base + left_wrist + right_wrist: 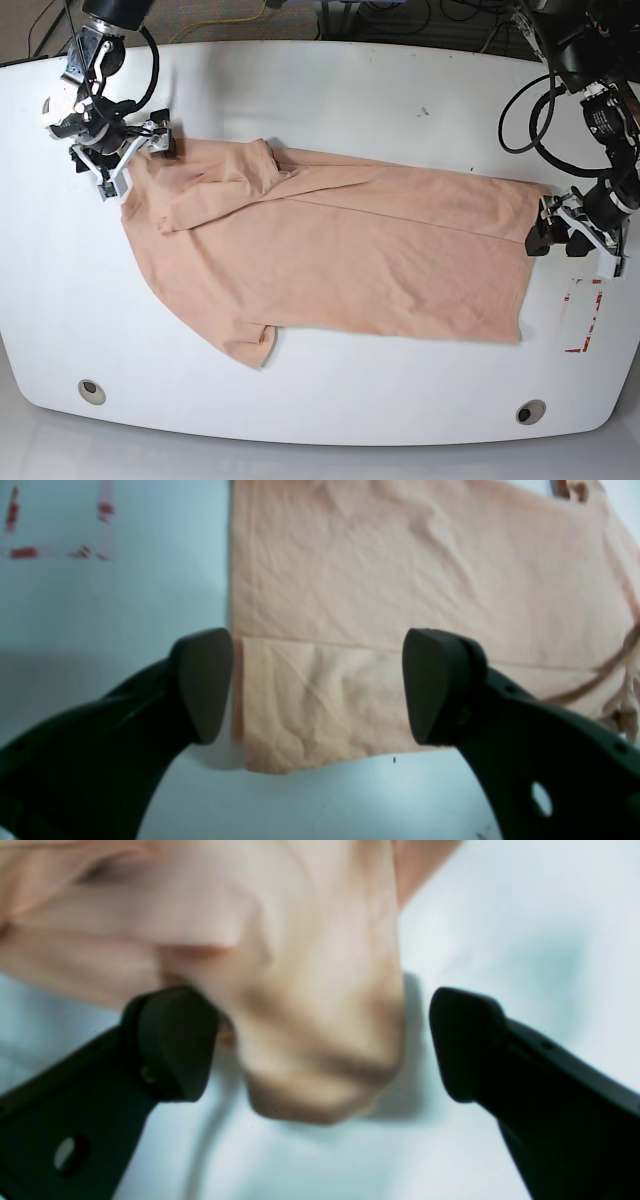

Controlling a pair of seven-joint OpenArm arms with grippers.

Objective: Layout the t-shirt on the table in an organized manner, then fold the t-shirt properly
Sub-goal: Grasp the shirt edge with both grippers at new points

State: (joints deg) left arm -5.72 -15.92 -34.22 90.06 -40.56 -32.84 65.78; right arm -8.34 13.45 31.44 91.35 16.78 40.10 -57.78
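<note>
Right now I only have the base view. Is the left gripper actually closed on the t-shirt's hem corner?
Observer: No. In the left wrist view the left gripper is wide open, with the folded hem corner of the t-shirt lying flat between its fingertips.
Operator: And the right gripper, at the shoulder end?
Observer: The right gripper is open too; its wrist view shows a bunched lump of cloth between the fingers, not pinched.
Operator: Anything near the hem I should avoid?
Observer: Only red marks on the table, off to one side of the hem, clear of the cloth.
</note>
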